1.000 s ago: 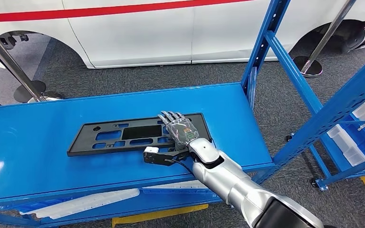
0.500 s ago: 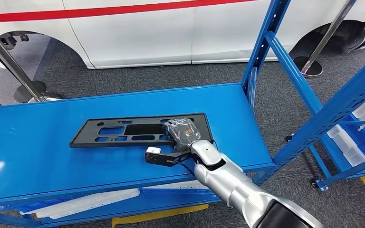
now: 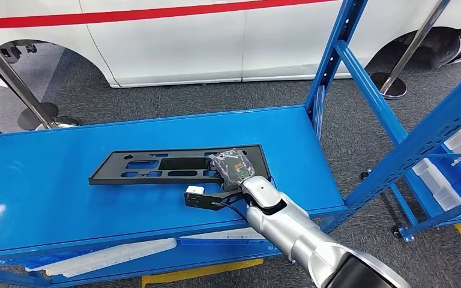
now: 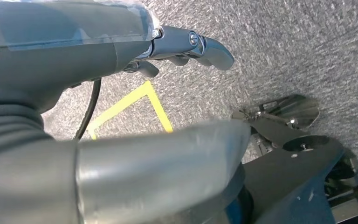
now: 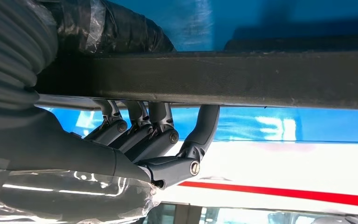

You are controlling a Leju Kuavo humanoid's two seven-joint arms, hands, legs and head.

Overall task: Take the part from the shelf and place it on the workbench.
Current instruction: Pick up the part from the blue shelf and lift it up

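One silver arm comes in from the lower right of the head view, and the right robot hand [image 3: 233, 166] at its end is clamped on the right end of the part [image 3: 174, 164], a long flat black plastic frame with a bunch of cut-outs. In the right wrist view you can see it pretty clearly: the dark fingers [image 5: 161, 133] are curled over one face of the black edge [image 5: 233, 79] and the thumb sits against the other, so it's properly grasping the thing. The part lies lengthwise across the middle of the blue shelf [image 3: 48, 186], its left end resting on the blue surface; whether the held end is touching or slightly raised I can't tell. The left robot hand [image 4: 121, 56] hangs over grey carpet with a yellow floor line [image 4: 135, 100], fingers curled in and nothing in them as far as I can see. Below the blue deck there's a white strip [image 3: 105, 255] on a lower level. Off to the right stand blue rack uprights [image 3: 423, 135] with white bins [image 3: 456, 168]. Further back is grey carpet, chrome stanchion posts [image 3: 390, 84], and a white car [image 3: 216, 36] with a red stripe.
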